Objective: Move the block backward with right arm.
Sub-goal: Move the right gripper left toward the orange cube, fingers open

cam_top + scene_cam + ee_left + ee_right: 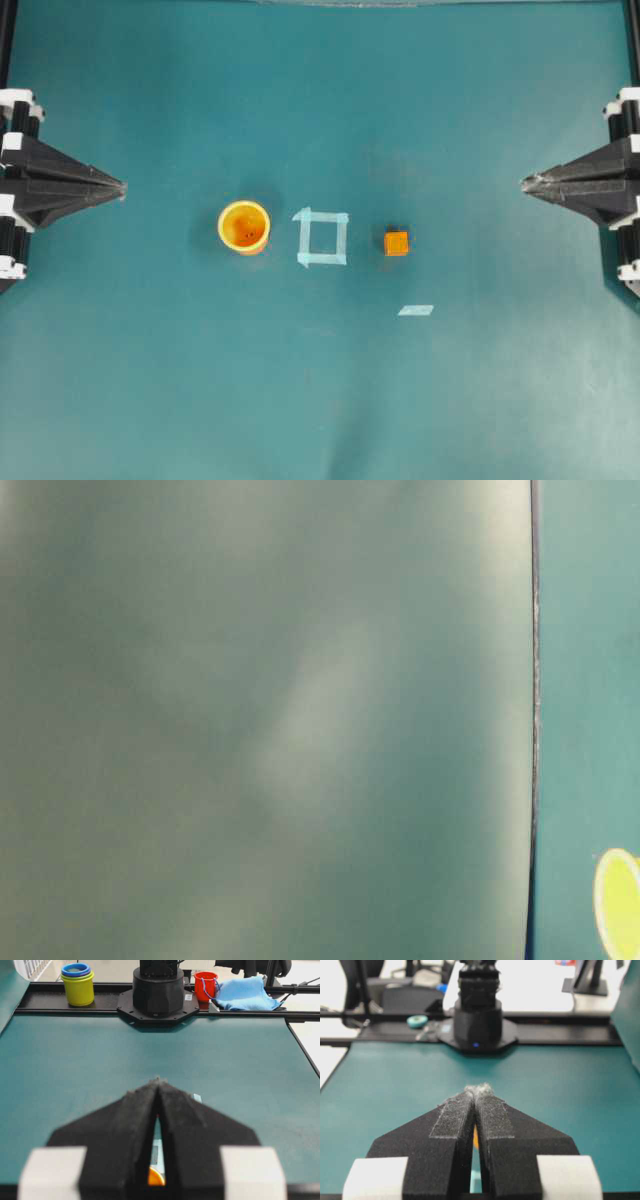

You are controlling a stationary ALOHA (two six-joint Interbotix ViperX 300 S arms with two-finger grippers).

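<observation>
The block (396, 243) is seen resting on the green table (480, 400), well apart from the right gripper (526, 183), out past the fingertips and slightly toward the near edge in the overhead view. Nothing is held: the right fingers (492, 1120) are pressed together to a point, and the left gripper (122, 187) is likewise closed and parked at the opposite side. The step in hand is judged to be the approach. It would be done well if the closed tips were lowered to the table just on the near side of the block, so that a straight push away can be made through its middle without turning it. Beyond the block, farther from the right fingertips, a square of pale tape (322, 238) is laid, then an orange cup (244, 226). A short tape strip (415, 310) lies nearer the front. Nothing is seen standing in the path behind the block.
</observation>
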